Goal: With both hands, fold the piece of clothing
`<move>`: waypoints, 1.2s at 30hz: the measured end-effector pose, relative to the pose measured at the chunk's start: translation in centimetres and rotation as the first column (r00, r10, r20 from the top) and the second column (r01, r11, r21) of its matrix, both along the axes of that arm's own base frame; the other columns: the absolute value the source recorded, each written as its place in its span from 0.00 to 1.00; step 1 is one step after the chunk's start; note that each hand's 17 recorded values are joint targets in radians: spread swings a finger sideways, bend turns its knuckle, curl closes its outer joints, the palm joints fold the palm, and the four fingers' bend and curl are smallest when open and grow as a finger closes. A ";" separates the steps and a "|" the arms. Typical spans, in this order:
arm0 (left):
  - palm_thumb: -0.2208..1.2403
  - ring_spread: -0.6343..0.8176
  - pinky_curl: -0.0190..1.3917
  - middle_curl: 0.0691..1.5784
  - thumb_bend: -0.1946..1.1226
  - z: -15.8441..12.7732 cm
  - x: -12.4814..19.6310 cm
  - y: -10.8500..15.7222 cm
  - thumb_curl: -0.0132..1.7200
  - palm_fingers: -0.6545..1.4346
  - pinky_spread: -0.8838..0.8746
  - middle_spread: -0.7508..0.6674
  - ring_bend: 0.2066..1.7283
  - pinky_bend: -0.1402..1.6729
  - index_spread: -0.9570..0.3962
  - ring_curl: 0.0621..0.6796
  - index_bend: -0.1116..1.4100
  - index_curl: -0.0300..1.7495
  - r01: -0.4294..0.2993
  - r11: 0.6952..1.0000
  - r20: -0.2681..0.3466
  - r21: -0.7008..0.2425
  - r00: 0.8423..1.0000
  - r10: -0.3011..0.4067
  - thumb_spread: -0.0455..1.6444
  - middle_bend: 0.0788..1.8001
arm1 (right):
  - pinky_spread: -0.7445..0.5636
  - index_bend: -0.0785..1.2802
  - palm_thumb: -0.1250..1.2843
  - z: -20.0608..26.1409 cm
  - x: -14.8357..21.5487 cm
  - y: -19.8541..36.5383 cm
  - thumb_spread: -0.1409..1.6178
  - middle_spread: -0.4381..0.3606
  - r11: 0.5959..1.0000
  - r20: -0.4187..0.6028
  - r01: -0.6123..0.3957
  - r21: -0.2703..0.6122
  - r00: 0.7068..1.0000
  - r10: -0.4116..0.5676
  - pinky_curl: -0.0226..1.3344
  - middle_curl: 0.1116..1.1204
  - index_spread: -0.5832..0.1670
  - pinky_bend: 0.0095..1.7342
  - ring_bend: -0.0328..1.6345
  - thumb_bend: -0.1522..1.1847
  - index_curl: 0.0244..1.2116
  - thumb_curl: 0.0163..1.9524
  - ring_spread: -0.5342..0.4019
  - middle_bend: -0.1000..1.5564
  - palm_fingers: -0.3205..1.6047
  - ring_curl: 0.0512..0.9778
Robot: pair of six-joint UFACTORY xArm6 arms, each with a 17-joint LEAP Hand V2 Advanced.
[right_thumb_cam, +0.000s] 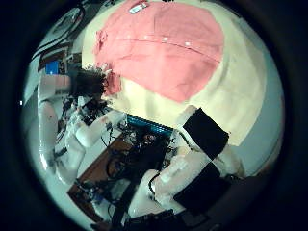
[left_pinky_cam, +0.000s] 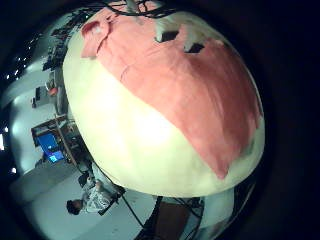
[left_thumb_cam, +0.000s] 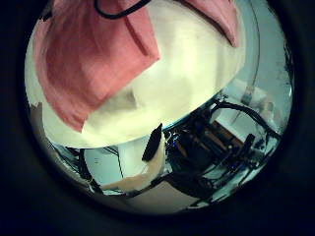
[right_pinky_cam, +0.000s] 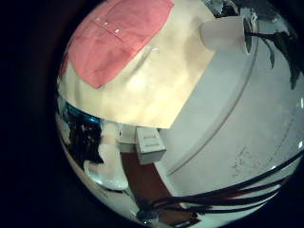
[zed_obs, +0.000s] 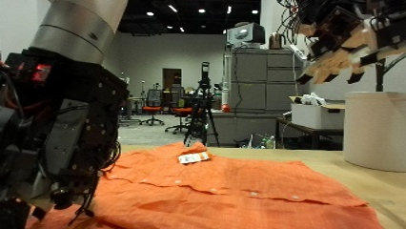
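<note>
L hand (zed_obs: 57, 143) hangs low at the shirt's left edge, nearly on the cloth; fingers too dark, can't tell open or closed. R hand (zed_obs: 340, 43) is high above the far right, fingers relaxed, holding nothing. Shirt (zed_obs: 241, 186) lies flat on the table (zed_obs: 375, 181), button line approx. left-right. L is much nearer; R needs to drop first.
</note>
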State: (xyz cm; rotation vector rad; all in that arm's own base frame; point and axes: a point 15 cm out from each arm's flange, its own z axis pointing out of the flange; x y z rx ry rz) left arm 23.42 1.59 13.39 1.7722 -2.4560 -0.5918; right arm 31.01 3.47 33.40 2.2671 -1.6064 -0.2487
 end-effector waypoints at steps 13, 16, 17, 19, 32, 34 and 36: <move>0.44 0.53 0.24 0.23 0.14 -0.8 -0.1 0.3 0.20 0.49 0.58 0.52 0.23 0.25 0.77 0.27 0.17 0.17 -0.007 0.997 -0.040 0.071 0.999 0.010 0.56 0.23 | 0.78 0.19 0.54 0.0 -0.1 -0.2 0.87 0.59 1.000 0.000 0.002 0.001 1.000 -0.002 0.25 0.21 0.29 0.11 0.13 0.11 0.26 0.14 0.78 0.17 0.27 0.19; 0.48 0.42 0.25 0.26 0.14 -1.1 -0.3 0.4 0.21 0.55 0.49 0.46 0.28 0.29 0.73 0.30 0.16 0.17 -0.008 0.996 -0.067 0.083 0.998 0.014 0.56 0.27 | 0.78 0.19 0.54 0.1 -0.1 -0.2 0.87 0.59 1.000 0.003 0.001 0.001 1.000 -0.001 0.25 0.21 0.29 0.11 0.13 0.11 0.26 0.14 0.78 0.17 0.27 0.19; 0.49 0.36 0.26 0.27 0.14 -1.2 -0.3 0.3 0.21 0.58 0.43 0.43 0.30 0.33 0.71 0.32 0.17 0.17 -0.005 0.996 -0.075 0.086 0.997 0.012 0.56 0.28 | 0.78 0.19 0.54 0.2 -0.1 -0.2 0.87 0.59 1.000 0.003 0.000 0.001 1.000 0.000 0.25 0.21 0.29 0.11 0.13 0.11 0.26 0.14 0.78 0.17 0.27 0.19; 0.52 0.28 0.28 0.30 0.14 -1.4 -0.2 0.2 0.21 0.65 0.34 0.38 0.34 0.40 0.66 0.35 0.18 0.17 -0.002 0.996 -0.084 0.088 0.996 0.009 0.57 0.32 | 0.78 0.19 0.54 0.2 -0.1 -0.2 0.87 0.59 1.000 0.004 0.001 0.001 1.000 -0.001 0.25 0.21 0.29 0.11 0.13 0.11 0.26 0.14 0.78 0.17 0.27 0.19; 0.79 0.04 0.36 0.36 0.26 1.0 1.5 -0.7 0.34 0.89 0.09 0.15 0.39 0.62 0.38 0.45 0.27 0.23 -0.006 0.999 -0.022 0.043 1.000 0.007 0.66 0.38 | 0.78 0.19 0.54 -0.4 -0.3 -0.3 0.87 0.58 1.000 -0.013 0.001 -0.004 1.000 -0.001 0.25 0.22 0.29 0.11 0.13 0.11 0.27 0.14 0.76 0.18 0.28 0.18; 0.79 0.04 0.36 0.36 0.26 1.3 1.5 -0.7 0.36 0.90 0.09 0.14 0.40 0.62 0.35 0.47 0.30 0.25 -0.009 0.999 -0.023 0.040 1.000 0.010 0.67 0.40 | 0.78 0.19 0.54 -0.6 -0.4 -0.3 0.87 0.58 1.000 -0.017 0.001 -0.005 1.000 -0.001 0.25 0.22 0.29 0.11 0.14 0.11 0.27 0.14 0.76 0.18 0.28 0.18; 0.77 0.03 0.35 0.36 0.26 1.4 1.3 -0.6 0.38 0.91 0.08 0.13 0.41 0.62 0.33 0.48 0.33 0.27 -0.011 0.999 -0.032 0.044 0.999 0.013 0.68 0.42 | 0.77 0.19 0.54 -1.1 -0.6 -0.3 0.87 0.58 1.000 -0.030 0.002 -0.008 1.000 -0.002 0.25 0.22 0.29 0.11 0.14 0.11 0.27 0.14 0.76 0.18 0.28 0.19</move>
